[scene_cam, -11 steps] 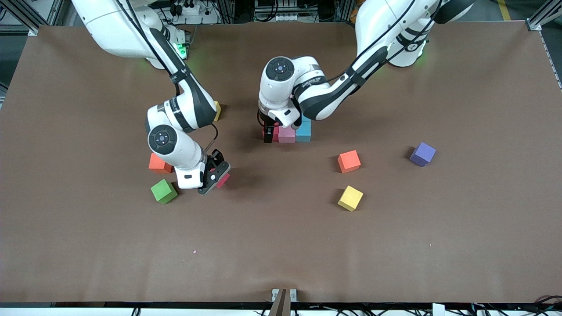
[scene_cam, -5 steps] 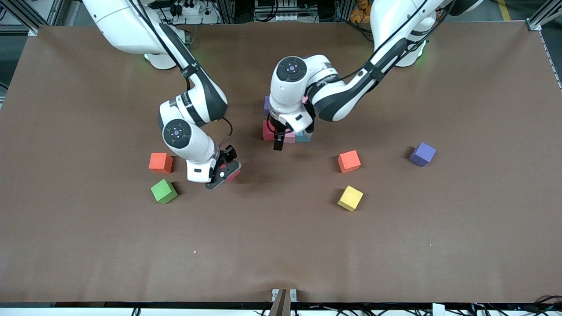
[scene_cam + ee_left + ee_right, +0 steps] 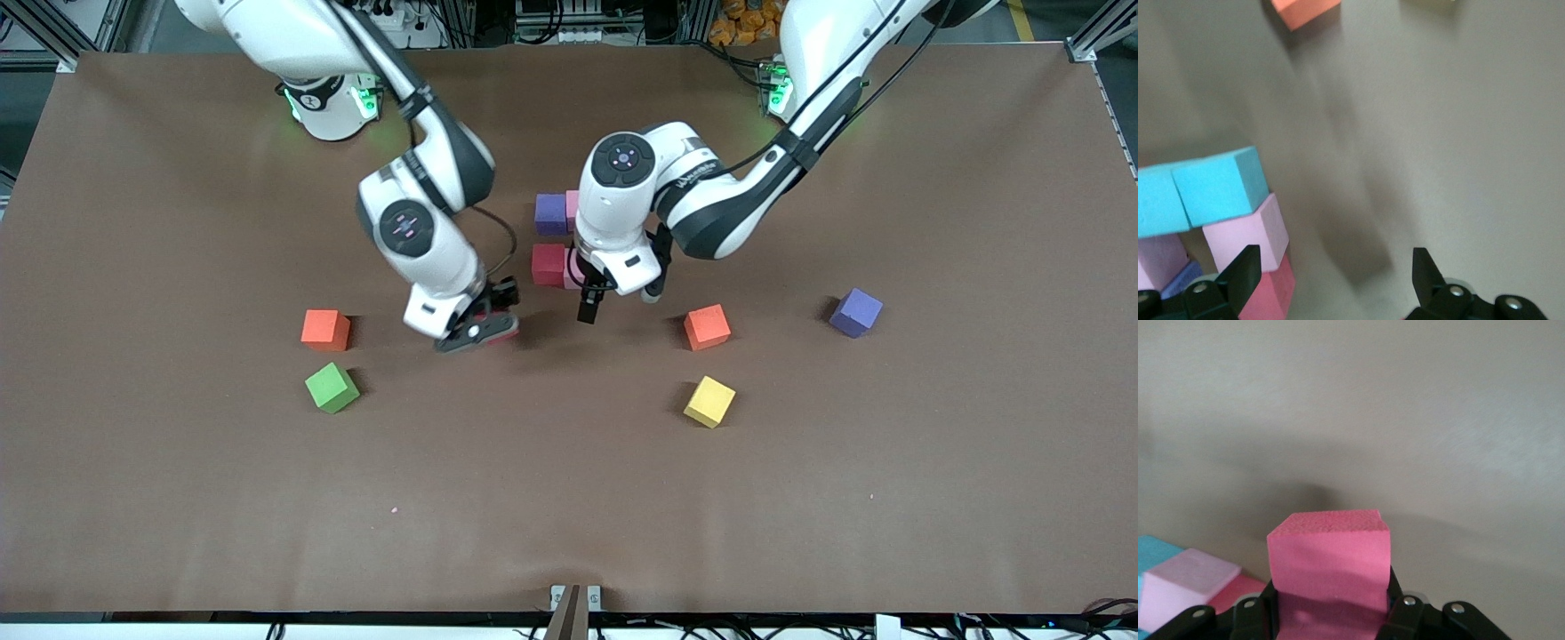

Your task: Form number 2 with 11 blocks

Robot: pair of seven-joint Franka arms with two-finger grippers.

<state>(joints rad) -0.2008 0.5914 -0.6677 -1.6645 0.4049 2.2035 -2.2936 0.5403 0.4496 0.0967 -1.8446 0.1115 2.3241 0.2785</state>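
Note:
A cluster of blocks stands mid-table: purple (image 3: 550, 214), pink (image 3: 572, 207) and crimson (image 3: 548, 264) cubes. The left wrist view adds two light blue cubes (image 3: 1218, 183), a pink one (image 3: 1248, 233) and the crimson one (image 3: 1271, 293). My left arm hides part of the cluster in the front view. My right gripper (image 3: 476, 327) is shut on a crimson block (image 3: 1330, 567), well above the table beside the cluster, toward the right arm's end. My left gripper (image 3: 621, 300) hangs open and empty (image 3: 1336, 270) over bare table at the cluster's near edge.
Loose cubes lie around. An orange one (image 3: 325, 329) and a green one (image 3: 332, 387) sit toward the right arm's end. An orange one (image 3: 707, 326), a yellow one (image 3: 709, 401) and a purple one (image 3: 856, 312) sit toward the left arm's end.
My right gripper carried the crimson block from beside the green and orange cubes toward the cluster. My left gripper drew off the cluster toward the front camera, uncovering the purple and crimson cubes.

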